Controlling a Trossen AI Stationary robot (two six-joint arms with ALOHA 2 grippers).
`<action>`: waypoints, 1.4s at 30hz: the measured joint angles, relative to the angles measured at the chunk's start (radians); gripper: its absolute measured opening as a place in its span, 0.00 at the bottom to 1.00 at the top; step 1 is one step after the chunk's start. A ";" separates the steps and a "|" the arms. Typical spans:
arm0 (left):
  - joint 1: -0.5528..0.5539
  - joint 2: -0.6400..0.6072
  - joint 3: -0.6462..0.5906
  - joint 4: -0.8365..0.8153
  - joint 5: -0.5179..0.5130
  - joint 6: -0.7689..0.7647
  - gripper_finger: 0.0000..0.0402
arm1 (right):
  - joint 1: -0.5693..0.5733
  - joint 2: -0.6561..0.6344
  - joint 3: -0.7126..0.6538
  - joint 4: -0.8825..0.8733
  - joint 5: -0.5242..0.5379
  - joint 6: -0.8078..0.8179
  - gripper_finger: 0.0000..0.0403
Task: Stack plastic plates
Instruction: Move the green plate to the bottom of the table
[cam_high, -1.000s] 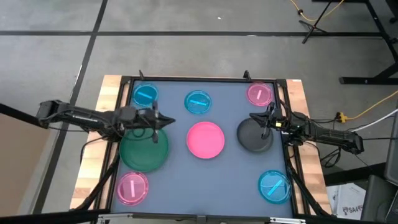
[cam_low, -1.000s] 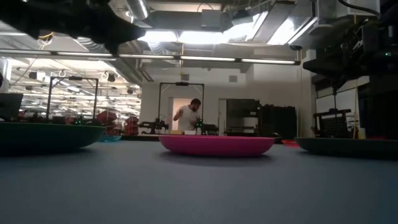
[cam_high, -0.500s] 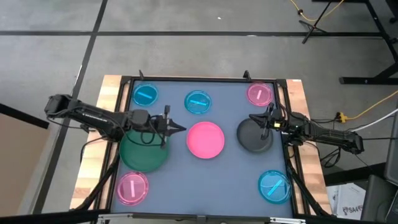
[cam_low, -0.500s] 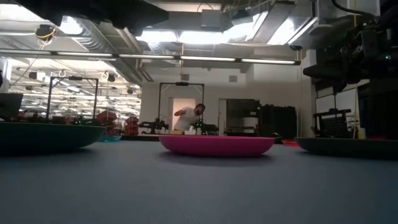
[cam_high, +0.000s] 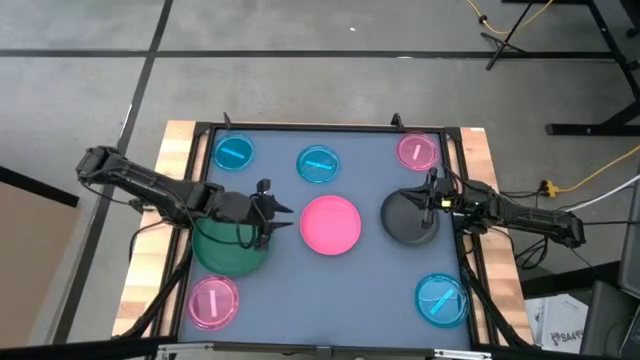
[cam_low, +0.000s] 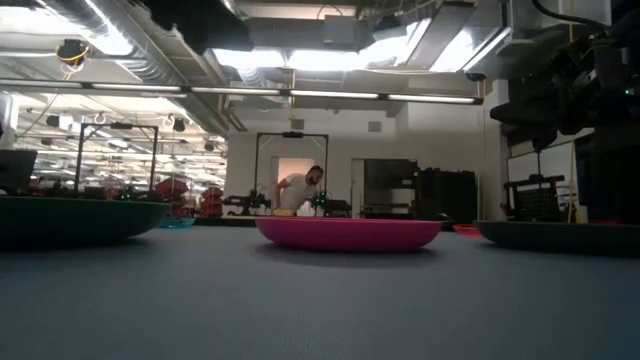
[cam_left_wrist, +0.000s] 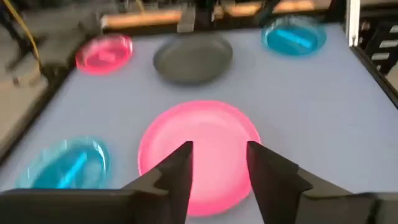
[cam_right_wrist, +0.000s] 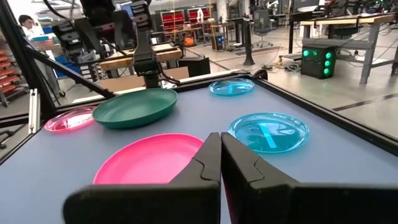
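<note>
desk (cam_high: 350, 270): blue-grey, plates lay spread, none stacked
step: left gripper (cam_high: 283, 221) jaws open, approaching pink plate (cam_high: 331, 223)
right gripper (cam_high: 413, 192): jaws closed, empty, over grey plate (cam_high: 407, 220)
next: grip pink rim

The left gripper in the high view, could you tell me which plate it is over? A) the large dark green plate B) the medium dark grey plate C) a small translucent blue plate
A: the left gripper is open above the right edge of the large dark green round plastic plate, fingers pointing toward the medium pink round plate.
</note>
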 joint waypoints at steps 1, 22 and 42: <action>-0.013 0.001 0.018 -0.051 -0.007 -0.034 0.38 | 0.000 0.000 0.000 -0.002 0.000 0.003 0.00; -0.321 0.437 0.299 -0.707 0.092 -0.810 0.41 | 0.000 0.000 0.000 -0.011 0.000 -0.009 0.00; -0.351 0.587 0.299 -0.748 0.170 -1.095 0.41 | 0.000 0.000 0.000 -0.019 -0.018 -0.054 0.00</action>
